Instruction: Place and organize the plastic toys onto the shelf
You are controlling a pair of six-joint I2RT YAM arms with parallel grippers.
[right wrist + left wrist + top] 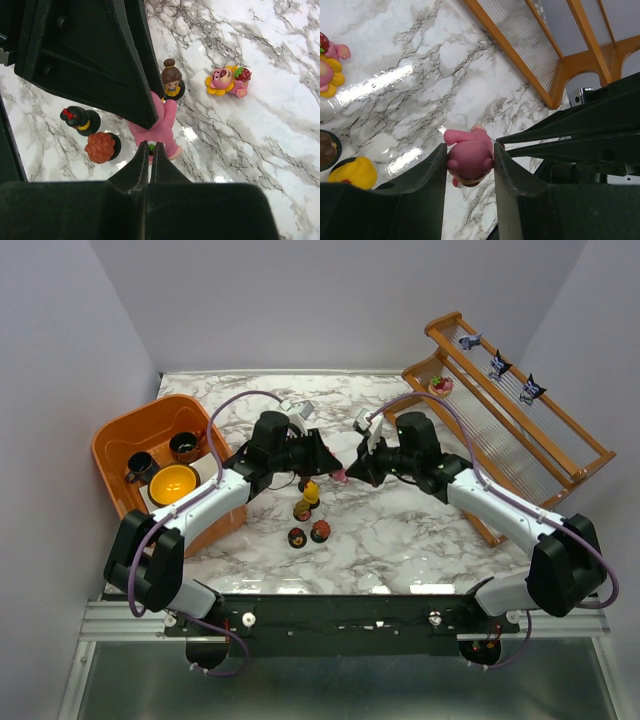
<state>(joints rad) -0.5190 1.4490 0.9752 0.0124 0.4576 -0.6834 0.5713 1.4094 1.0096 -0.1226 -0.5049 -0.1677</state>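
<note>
We see left end effector [470, 151] gripping pink toy [470, 161], right end effector [149, 146] closed at its edge; weak bite risks drop onto desk [410, 540].

A pink figurine [470, 157] above a white tabletop [400, 540] veined in grey marble; far right, the orange-brown shelf [545, 455] with pale rods [500, 410]; left, an orange tub [105, 445], yellow bowl [172, 483], purple cables [240, 395].

No legible text, label, brand, number or sign in top, left wrist or right wrist view.
</note>
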